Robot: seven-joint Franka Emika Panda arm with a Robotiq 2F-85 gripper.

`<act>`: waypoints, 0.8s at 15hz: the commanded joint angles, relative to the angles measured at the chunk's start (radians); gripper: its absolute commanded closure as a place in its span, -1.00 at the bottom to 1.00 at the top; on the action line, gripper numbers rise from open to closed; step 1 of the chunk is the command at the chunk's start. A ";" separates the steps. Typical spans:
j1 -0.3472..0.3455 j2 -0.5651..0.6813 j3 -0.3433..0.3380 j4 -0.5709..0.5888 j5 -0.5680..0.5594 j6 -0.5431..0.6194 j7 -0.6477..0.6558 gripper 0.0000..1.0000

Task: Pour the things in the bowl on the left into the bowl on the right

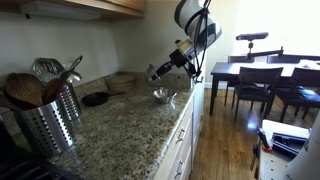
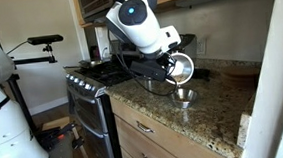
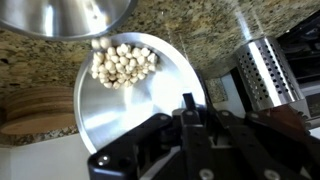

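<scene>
Claw: closest thing to the wrist cam, so it goes first. It's pinched narrow on the near rim of the held bowl. I grab the rim bc that lets me tip the bowl like a ladle.
Held bowl: tilted away from me, far lip pointing at the other bowl. In an exterior view the held bowl hangs just above the other bowl, and I can't see them touching.
Pale round bits: peanuts maybe? Can't say for sure. They're all bunched at the low lip, just gravity doing its thing. I don't spot any in the other bowl from here.
Other bowl: sits open side up on the granite tabletop, parked under the lip so stuff lands in it.
Utensil holder: off to one side, well apart, not in my way.
Wooden board: on the tabletop beside the pour spot, also out of the way.
Next, my guess: more tilt, slowly, or the bits bounce over that shallow rim.
</scene>
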 commanded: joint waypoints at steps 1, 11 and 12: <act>-0.010 -0.072 -0.002 -0.057 0.068 -0.023 -0.082 0.86; -0.014 -0.113 -0.002 -0.101 0.152 -0.036 -0.174 0.86; -0.016 -0.118 -0.004 -0.106 0.168 -0.044 -0.194 0.86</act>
